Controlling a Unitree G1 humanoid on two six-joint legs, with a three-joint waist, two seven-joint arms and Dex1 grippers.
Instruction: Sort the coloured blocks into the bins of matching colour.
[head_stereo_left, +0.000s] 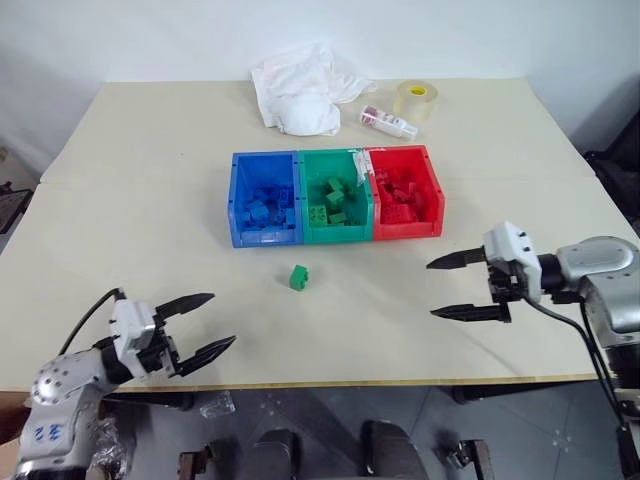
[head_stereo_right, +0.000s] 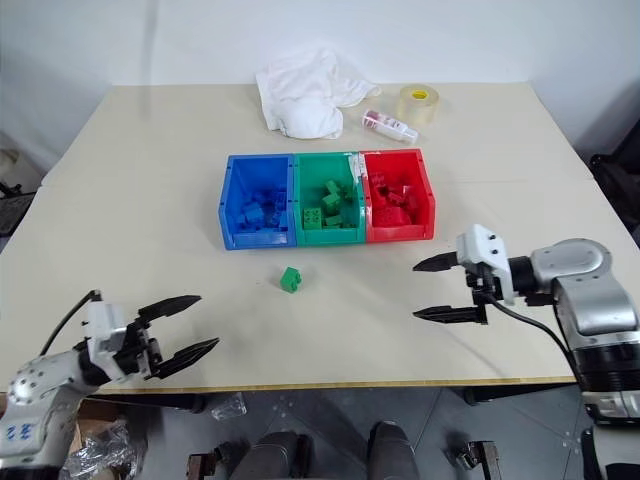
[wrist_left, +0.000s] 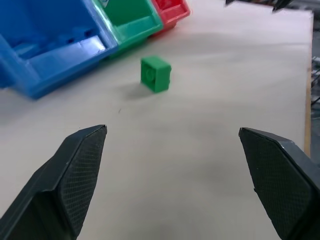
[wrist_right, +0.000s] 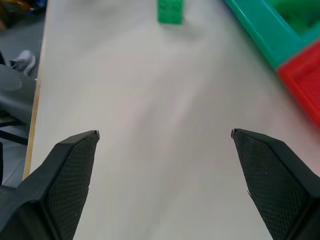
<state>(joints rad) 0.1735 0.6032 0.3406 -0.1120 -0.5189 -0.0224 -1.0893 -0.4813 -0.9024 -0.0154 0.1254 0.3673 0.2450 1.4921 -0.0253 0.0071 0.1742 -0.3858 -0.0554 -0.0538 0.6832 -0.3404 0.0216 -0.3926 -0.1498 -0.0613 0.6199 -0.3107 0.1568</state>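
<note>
Left eye view takes in a wide pale counter (head_stereo_left: 150, 180) with the three joined bins (head_stereo_left: 336, 195) at its middle, blue, green and red, each already holding bricks of its own colour. One green brick (head_stereo_left: 299, 277) lies loose just before the green bin, apparently the last piece to sort. The left gripper (head_stereo_left: 205, 325) hangs near the counter's front edge, fingers spread and empty; the right gripper (head_stereo_left: 455, 286) hangs over the right side, fingers likewise spread and empty. Bare counter surrounds the brick, giving either arm open approach. A white cloth (head_stereo_left: 300, 85), a tape roll (head_stereo_left: 417, 100) and a small bottle (head_stereo_left: 388, 121) sit well behind the bins.
</note>
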